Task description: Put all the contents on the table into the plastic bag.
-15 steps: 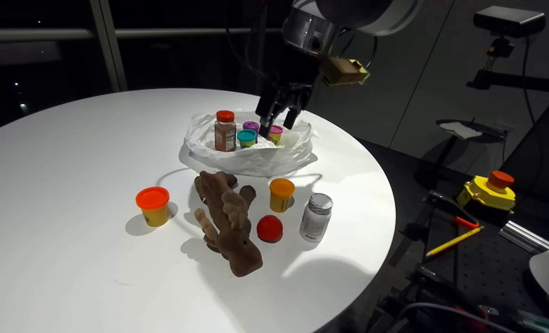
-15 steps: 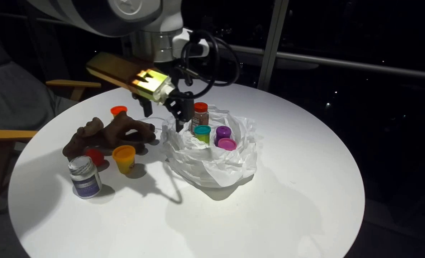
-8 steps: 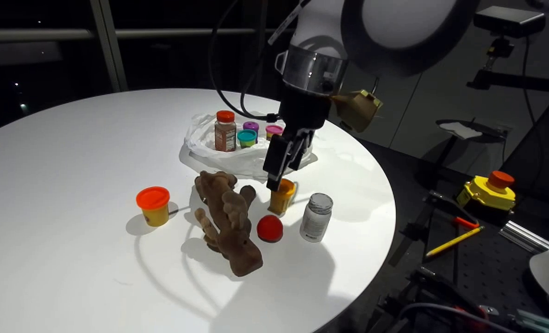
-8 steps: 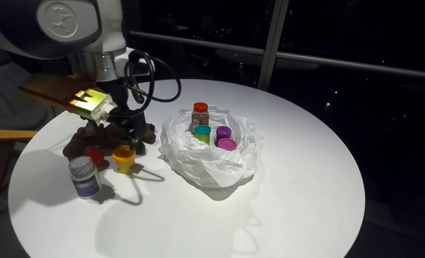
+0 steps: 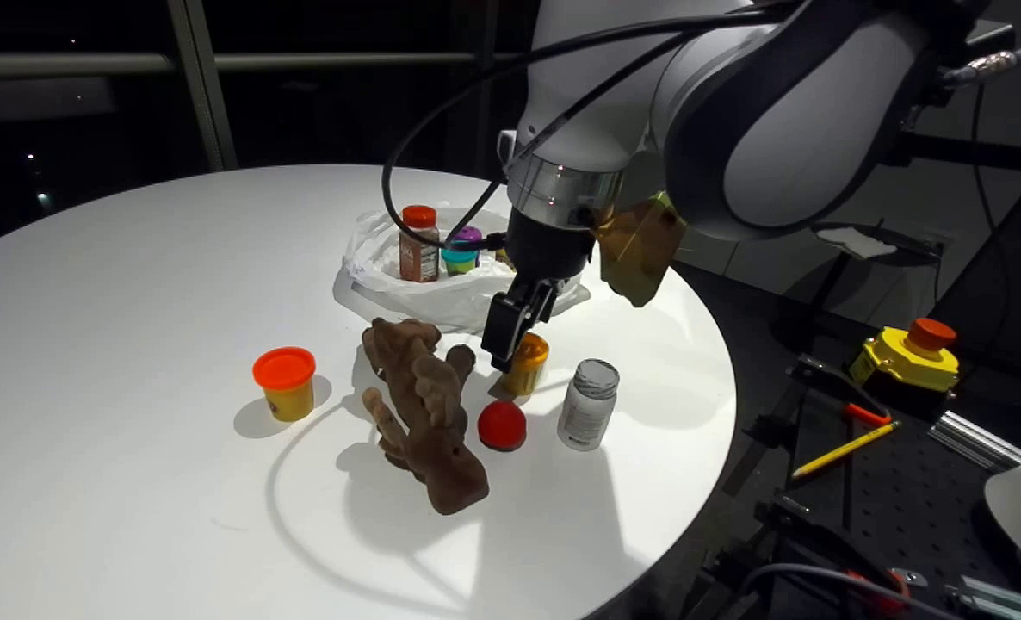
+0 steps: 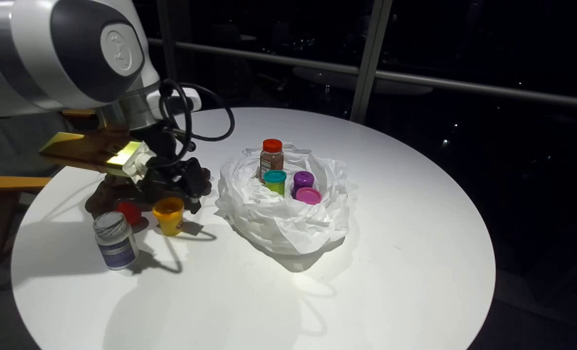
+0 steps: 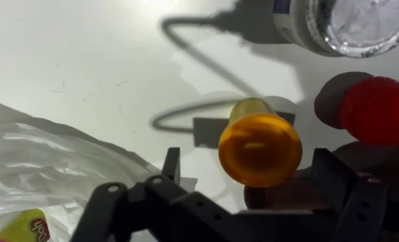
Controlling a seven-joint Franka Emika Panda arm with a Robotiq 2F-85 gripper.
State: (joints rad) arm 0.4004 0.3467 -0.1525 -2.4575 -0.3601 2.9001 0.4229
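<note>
My gripper (image 7: 246, 158) is open, low over the white table (image 6: 390, 253); in the wrist view the orange cup (image 7: 260, 151) appears between its fingers, a gap on either side. Close by lie the brown plush animal (image 5: 424, 413), a red ball (image 5: 502, 425) and a grey-white bottle (image 5: 588, 405). Farther off stands a yellow cup with an orange-red lid (image 5: 287, 387), hidden behind the arm in an exterior view. The crinkled plastic bag (image 6: 288, 223) holds a red-capped brown bottle (image 6: 272, 160), a teal-lidded cup (image 6: 275, 182), a purple piece (image 6: 303, 180) and a pink-lidded cup (image 6: 308, 195).
Beyond the round table's edge, a yellow and red button box (image 5: 911, 357) and a pencil (image 5: 846, 449) lie on a dark surface. A chair with a wooden arm (image 6: 11, 182) stands behind the table. Loose cables (image 6: 189, 121) loop out from the wrist.
My gripper has travelled from above the bag's near side across to the orange cup and come lower, its fingers staying open. The objects on the table and in the bag have kept their places.
</note>
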